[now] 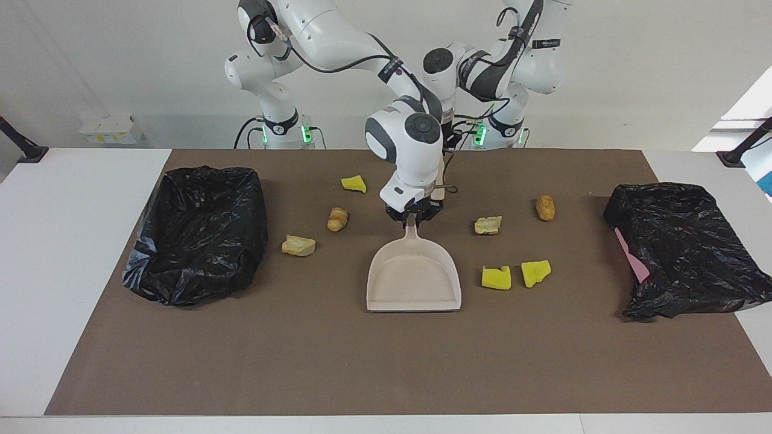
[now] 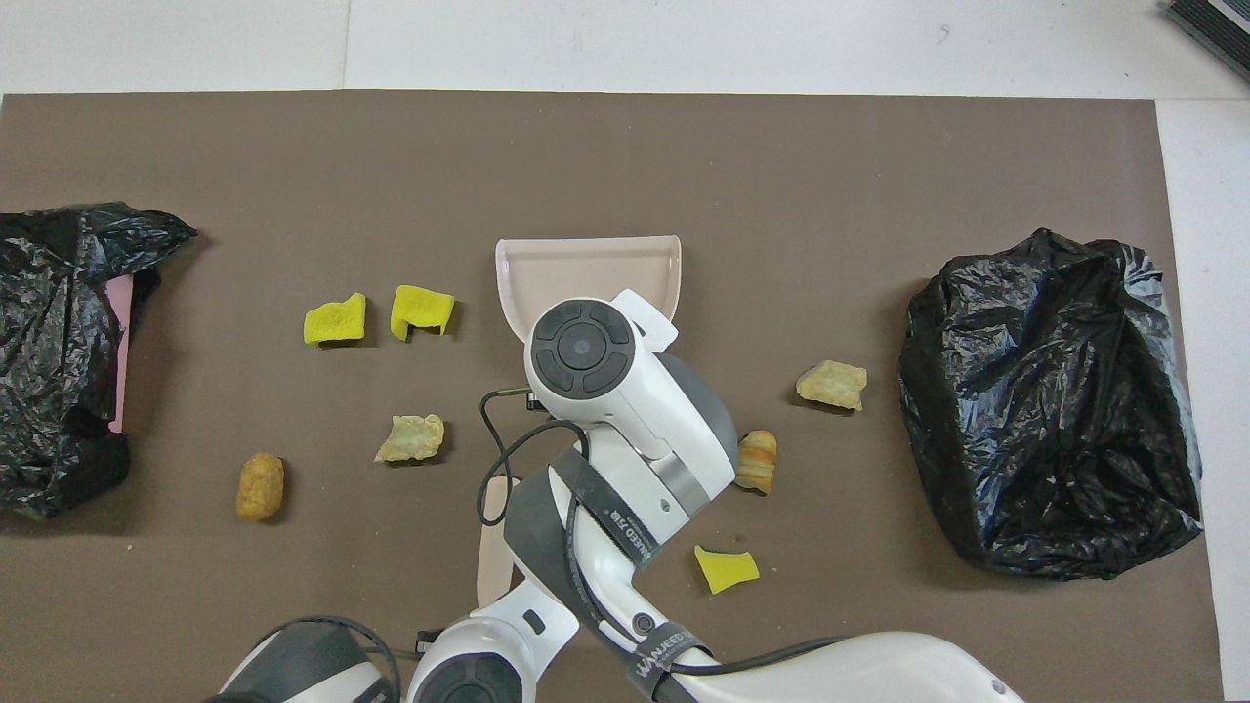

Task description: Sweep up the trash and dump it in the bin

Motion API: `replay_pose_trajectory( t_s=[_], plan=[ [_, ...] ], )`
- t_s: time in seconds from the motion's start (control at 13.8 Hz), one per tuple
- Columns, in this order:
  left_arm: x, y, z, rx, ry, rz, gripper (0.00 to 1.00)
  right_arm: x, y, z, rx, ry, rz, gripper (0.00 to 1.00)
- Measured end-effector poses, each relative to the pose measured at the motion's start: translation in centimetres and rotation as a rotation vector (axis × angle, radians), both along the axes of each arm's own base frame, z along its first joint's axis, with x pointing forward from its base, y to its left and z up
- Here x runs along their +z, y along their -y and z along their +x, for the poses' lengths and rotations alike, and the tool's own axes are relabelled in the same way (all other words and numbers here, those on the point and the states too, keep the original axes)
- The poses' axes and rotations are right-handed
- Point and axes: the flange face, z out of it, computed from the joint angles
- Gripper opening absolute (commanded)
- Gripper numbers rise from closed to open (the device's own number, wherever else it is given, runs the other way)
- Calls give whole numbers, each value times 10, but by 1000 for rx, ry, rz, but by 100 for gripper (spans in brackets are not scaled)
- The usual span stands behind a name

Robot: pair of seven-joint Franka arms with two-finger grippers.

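The beige dustpan (image 1: 413, 283) (image 2: 586, 268) lies mid-table, mouth pointing away from the robots. My right gripper (image 1: 412, 218) is shut on its handle; from overhead the wrist hides the grip. Trash is scattered around it. Three pieces lie toward the right arm's end: a yellow sponge chunk (image 1: 353, 184), a striped bread lump (image 1: 338, 218) and a tan lump (image 1: 298, 245). Several lie toward the left arm's end, among them two yellow chunks (image 1: 496, 277) (image 1: 535, 272). My left gripper (image 1: 446, 150), mostly hidden by the right wrist, is shut on a beige stick (image 2: 493, 532).
A black-bag-lined bin (image 1: 199, 232) stands at the right arm's end of the brown mat. A second black bag (image 1: 681, 247), with pink showing at its edge, sits at the left arm's end. Bare mat stretches from the dustpan's mouth to the table's front edge.
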Motion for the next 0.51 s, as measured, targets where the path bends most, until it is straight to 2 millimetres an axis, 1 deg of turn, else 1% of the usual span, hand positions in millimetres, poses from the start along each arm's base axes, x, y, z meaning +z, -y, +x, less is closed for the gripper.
replay_pose_trajectory(
  t_s=[0.07,0.22,0.36,0.51],
  plan=[
    [5,-9,13,27,17,2,0,9,9,5,41,8,4,0],
    [18,-33,43,106,46,-6,0,29,33,14,149,7,1,0],
    [35,-60,72,196,56,-8,0,49,57,22,251,7,-1,0],
    [50,-88,97,285,67,-13,0,65,73,28,368,22,4,0]
  ],
)
